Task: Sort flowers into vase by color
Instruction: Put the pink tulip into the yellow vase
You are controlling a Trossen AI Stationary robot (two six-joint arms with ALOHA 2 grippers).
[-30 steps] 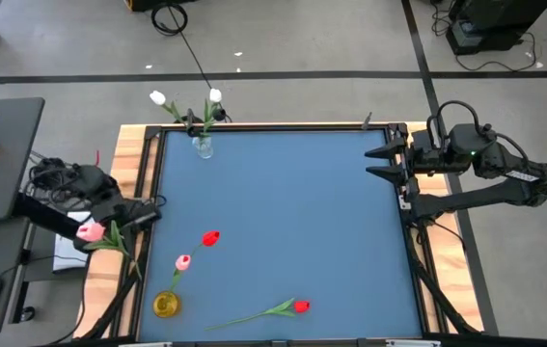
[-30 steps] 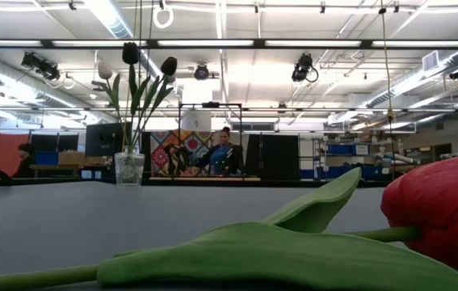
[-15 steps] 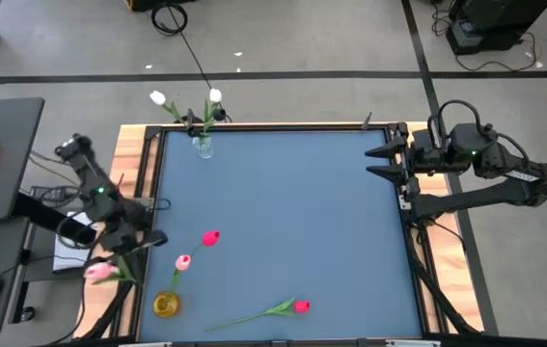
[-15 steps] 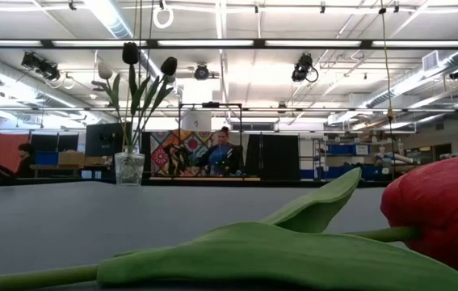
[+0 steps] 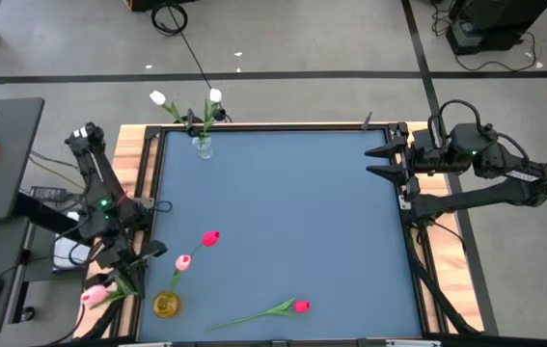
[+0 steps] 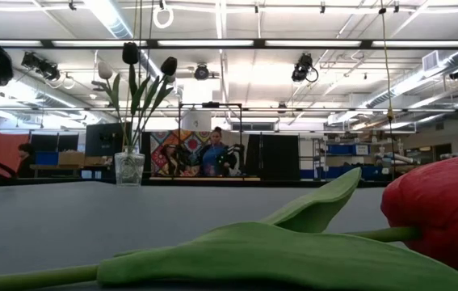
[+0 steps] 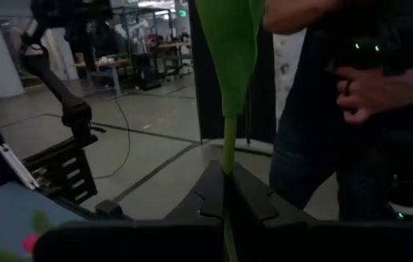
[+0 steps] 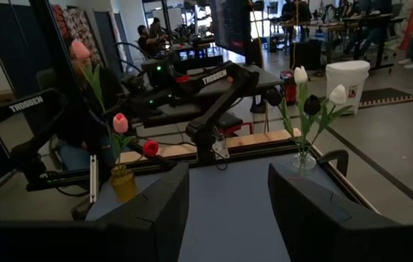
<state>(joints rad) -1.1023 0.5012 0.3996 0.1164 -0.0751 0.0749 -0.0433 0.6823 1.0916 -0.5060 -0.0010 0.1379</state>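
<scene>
Left gripper (image 5: 128, 262) off the table's left edge, near the front corner, fingers closed on the stem of a pink tulip (image 5: 93, 294); head hangs outside the table. Yellow vase (image 5: 165, 305) at the front-left corner already holds pink and red. Judgement: swing stem-end down over the vase mouth, keep it vertical, release only once seated. Right gripper (image 5: 387, 159) parked at the right edge, fingers spread, empty. A red tulip (image 5: 299, 306) lies along the front edge.

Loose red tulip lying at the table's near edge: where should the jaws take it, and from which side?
Grip the red tulip mid-stem, between leaves and cut end, coming straight down with the jaws across the stem. It lies flat and thin on the table; the soft head would likely crush.
</scene>
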